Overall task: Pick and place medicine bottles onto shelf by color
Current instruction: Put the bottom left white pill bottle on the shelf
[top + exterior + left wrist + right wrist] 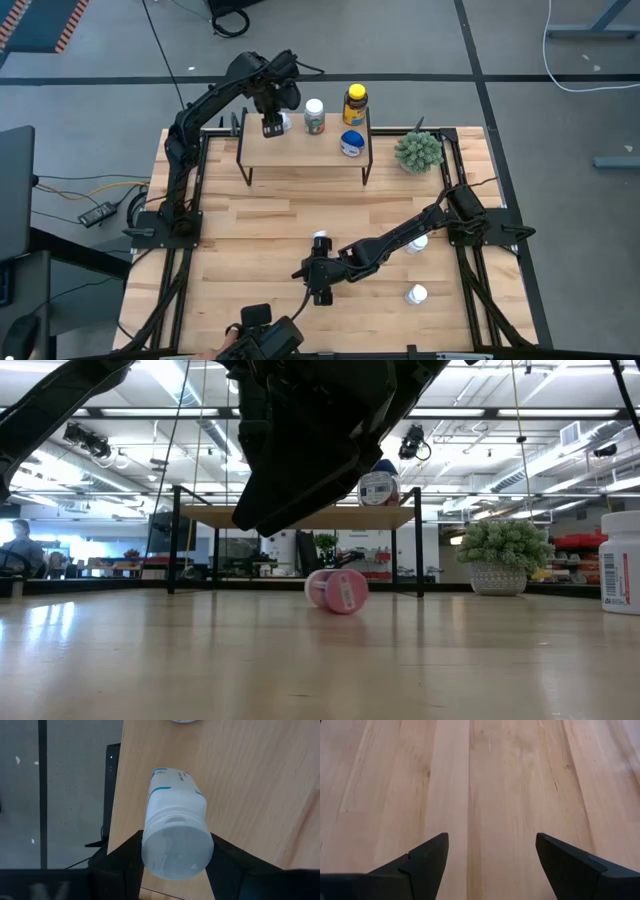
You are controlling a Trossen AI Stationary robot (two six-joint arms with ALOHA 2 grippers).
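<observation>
Left claw (272, 126) covers most of white bottle (175, 827) at shelf (300, 152) far-left corner. Low view: dark arm blocks shelf middle; white bottle (622, 562) cut by right edge. Label print unreadable.

My right pincer (492, 862) hangs over bare table (495, 780), its two dark fingers (422, 857) spread wide apart with nothing between them. Beneath me run pale wooden planks (long grain lines, a few small dark flecks), lengthwise away from my fingertips.
</observation>
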